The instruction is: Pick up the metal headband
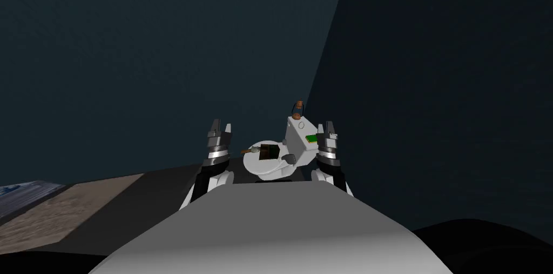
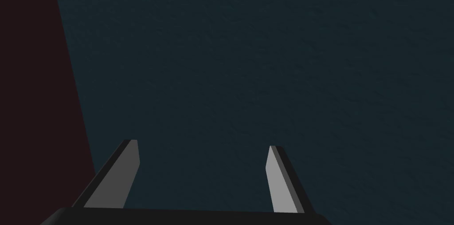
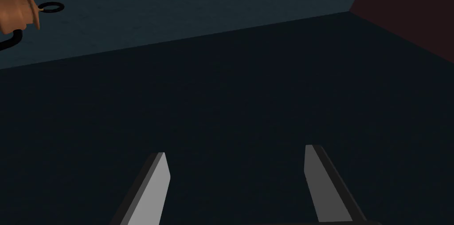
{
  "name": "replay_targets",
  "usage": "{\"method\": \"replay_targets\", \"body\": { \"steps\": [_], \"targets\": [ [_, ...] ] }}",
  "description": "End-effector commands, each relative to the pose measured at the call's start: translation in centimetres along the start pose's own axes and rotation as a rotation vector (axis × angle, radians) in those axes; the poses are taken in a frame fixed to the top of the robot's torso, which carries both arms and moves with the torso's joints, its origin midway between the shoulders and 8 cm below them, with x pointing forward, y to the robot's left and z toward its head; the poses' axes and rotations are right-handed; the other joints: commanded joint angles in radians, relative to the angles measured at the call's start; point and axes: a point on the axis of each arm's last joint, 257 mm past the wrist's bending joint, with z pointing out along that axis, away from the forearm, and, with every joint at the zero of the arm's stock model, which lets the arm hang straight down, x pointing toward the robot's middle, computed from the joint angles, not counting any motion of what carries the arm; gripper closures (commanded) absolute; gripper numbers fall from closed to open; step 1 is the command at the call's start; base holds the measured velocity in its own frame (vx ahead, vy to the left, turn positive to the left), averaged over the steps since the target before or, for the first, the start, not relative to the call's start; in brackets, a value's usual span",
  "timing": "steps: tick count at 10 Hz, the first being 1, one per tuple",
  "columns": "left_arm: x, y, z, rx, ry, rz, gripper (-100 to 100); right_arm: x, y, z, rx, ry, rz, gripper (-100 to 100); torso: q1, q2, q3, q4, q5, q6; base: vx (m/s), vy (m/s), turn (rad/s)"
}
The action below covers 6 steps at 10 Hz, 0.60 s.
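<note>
Headband (image 1: 276, 168), seemingly a thin pale arc, lies on the white tank top, behind the round lid. Left gripper (image 1: 220, 126) and right gripper (image 1: 328, 127) hover open. Best to lower one slowly, with its fingers straddling the band.

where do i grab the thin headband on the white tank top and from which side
Grip the thin pale curved headband across the middle of its arc, coming straight down from above and straddling the band. It seems to lie flat on the white tank top, so it offers no raised side to pinch.
</note>
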Motion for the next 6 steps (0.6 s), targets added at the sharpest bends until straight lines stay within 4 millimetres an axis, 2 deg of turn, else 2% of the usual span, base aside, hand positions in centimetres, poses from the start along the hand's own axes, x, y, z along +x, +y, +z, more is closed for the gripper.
{"method": "replay_targets", "body": {
  "steps": [1,3,6],
  "targets": [
    [0.0,0.0,0.0,0.000,0.000,0.000,0,0.8,-0.1,-0.1,0.000,0.046,-0.029,-100,0.000,0.000,0.000,0.000,0.000,0.000,-0.033,-0.005,0.065],
    [0.0,0.0,0.0,0.000,0.000,0.000,0,2.2,-0.4,-0.4,0.001,0.123,-0.087,-100,0.000,0.004,0.002,0.001,0.000,0.000,-0.078,0.000,0.121],
    [0.0,0.0,0.0,0.000,0.000,0.000,0,4.9,-1.3,-1.4,0.000,0.264,-0.211,-100,-0.001,0.008,0.005,0.002,0.000,0.000,-0.124,-0.008,0.162]
  ]
}}
